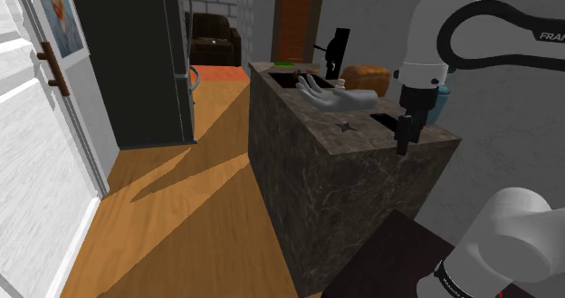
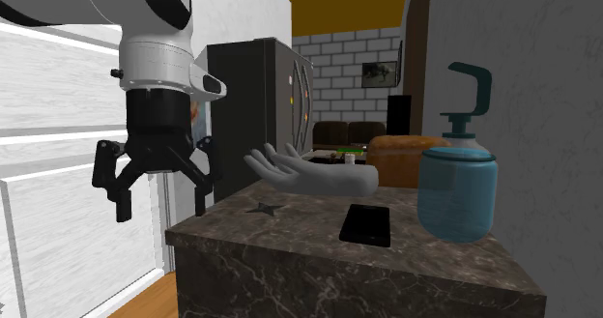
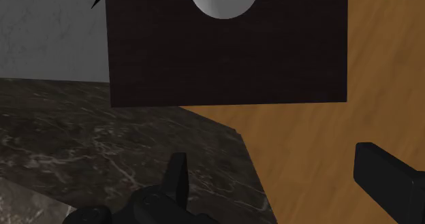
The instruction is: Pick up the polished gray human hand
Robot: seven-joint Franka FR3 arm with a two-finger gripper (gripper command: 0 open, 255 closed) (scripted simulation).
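Black fingers [image 3: 385,185] of the gripper [image 2: 160,210] stand wide apart and clasp nothing. We see the arm bend over from its stand [image 3: 225,52] and point the gripper straight down above the near corner of the dark marble counter [image 2: 290,258]. One finger hangs over the stone, the other over the wooden floor [image 3: 306,134] past the edge. The grey hand [image 2: 314,176] lies on the counter well beyond the gripper, on the side away from the stand, its fingers curled upward. A black phone [image 2: 366,224] lies flat between gripper and hand, nearer the gripper, and a blue soap bottle [image 2: 458,186] stands just past the phone.
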